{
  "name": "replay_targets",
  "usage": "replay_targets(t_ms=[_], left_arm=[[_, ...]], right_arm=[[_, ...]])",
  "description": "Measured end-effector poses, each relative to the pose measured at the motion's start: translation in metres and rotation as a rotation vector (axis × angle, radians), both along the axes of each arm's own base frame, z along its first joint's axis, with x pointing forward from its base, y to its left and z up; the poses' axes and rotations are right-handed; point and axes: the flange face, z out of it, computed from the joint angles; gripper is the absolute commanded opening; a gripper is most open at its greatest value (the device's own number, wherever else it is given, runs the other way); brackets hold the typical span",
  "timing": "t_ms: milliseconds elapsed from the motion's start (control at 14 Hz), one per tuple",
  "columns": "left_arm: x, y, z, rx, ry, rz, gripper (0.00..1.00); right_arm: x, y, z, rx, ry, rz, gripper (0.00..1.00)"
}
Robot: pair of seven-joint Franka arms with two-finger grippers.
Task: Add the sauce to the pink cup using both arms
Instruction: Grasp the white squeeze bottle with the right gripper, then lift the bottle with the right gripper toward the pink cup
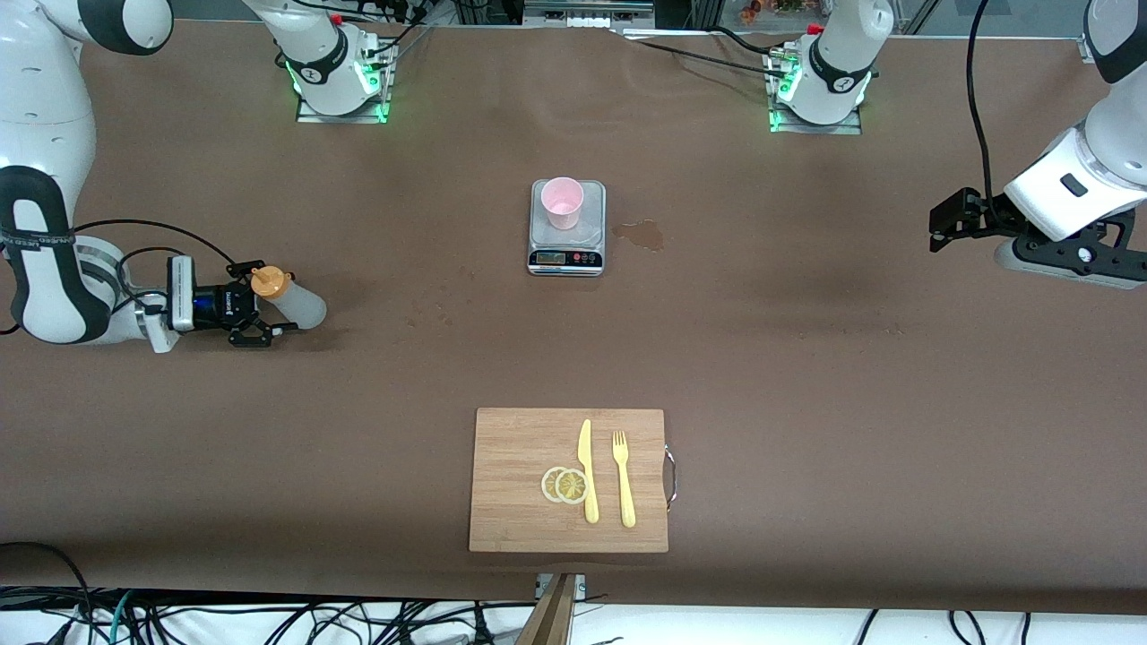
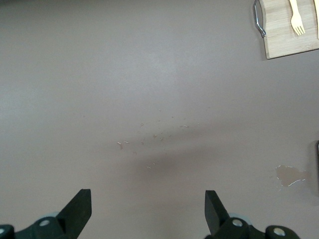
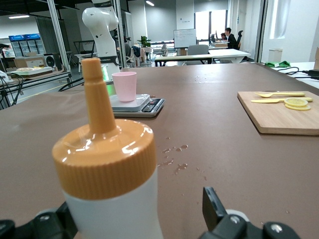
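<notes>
The sauce is a whitish squeeze bottle (image 1: 300,306) with an orange nozzle cap, standing on the table at the right arm's end. My right gripper (image 1: 267,306) is open around the bottle's body. In the right wrist view the bottle (image 3: 109,169) fills the space between the fingers, and one finger (image 3: 212,201) stands clear of it. The pink cup (image 1: 563,202) sits upright on a small kitchen scale (image 1: 566,246) at the table's middle, also seen as the cup (image 3: 124,85) in the right wrist view. My left gripper (image 1: 948,222) hangs open and holding nothing over bare table at the left arm's end, and that arm waits.
A wet spill (image 1: 639,234) lies beside the scale toward the left arm's end. A wooden cutting board (image 1: 520,502) near the front camera carries a yellow knife (image 1: 587,470), a fork (image 1: 623,479) and two lemon slices (image 1: 564,485).
</notes>
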Motion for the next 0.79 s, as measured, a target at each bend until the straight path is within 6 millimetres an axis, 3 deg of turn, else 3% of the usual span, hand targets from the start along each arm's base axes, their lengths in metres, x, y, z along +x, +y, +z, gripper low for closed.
replay_targets(t_ms=[215,286,430,501,645,788], left_arm=[[-0.001,0.000,0.000,0.000,0.005,0.000,1.00],[-0.001,0.000,0.000,0.001,0.007,0.000,1.00],[-0.002,0.000,0.001,0.001,0.013,0.000,1.00],[-0.002,0.000,0.002,0.001,0.018,0.001,1.00],[-0.004,0.000,0.002,0.003,0.031,0.001,1.00],[-0.006,0.001,0.002,0.004,0.047,0.002,1.00]], right_arm=[[0.001,0.011,-0.006,0.023,-0.001,0.000,0.98],[0.001,0.015,-0.008,0.028,-0.001,0.002,0.82],[0.000,0.020,-0.013,0.036,0.001,0.004,0.35],[0.000,0.021,-0.015,0.039,0.001,0.005,0.18],[0.000,0.022,-0.015,0.042,0.000,0.003,0.01],[0.001,0.025,-0.015,0.043,-0.002,0.004,0.00]])
